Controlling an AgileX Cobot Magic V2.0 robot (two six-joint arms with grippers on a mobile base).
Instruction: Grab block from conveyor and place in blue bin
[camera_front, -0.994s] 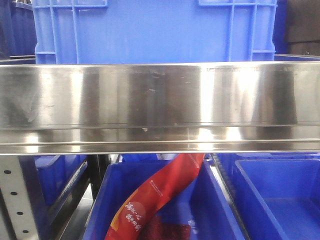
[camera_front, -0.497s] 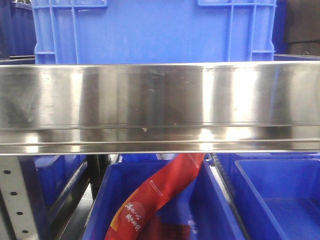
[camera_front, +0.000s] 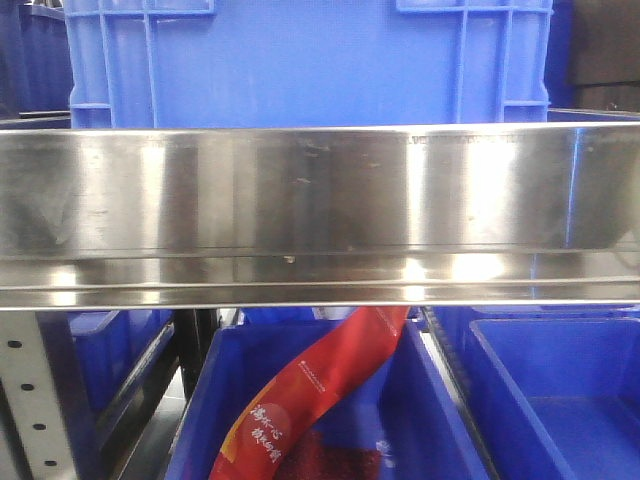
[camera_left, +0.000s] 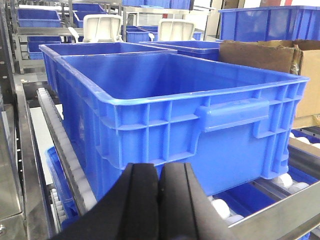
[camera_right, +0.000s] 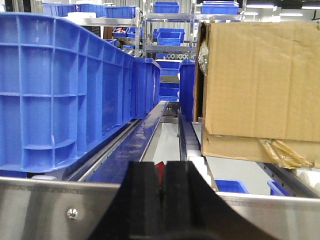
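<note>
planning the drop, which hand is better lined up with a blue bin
Left, probably: left hand faces an open bin head-on; right hand points down the gap between another bin and a box.

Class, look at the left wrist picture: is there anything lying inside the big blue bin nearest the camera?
No. The blue bin shows only its bare blue inner walls, as far as that view sees into it.

Just ahead of the left claw, a large empty blue plastic bin is sitting on a steel roller rack with white rollers. To its right, a brown cardboard box is resting alongside.
</note>
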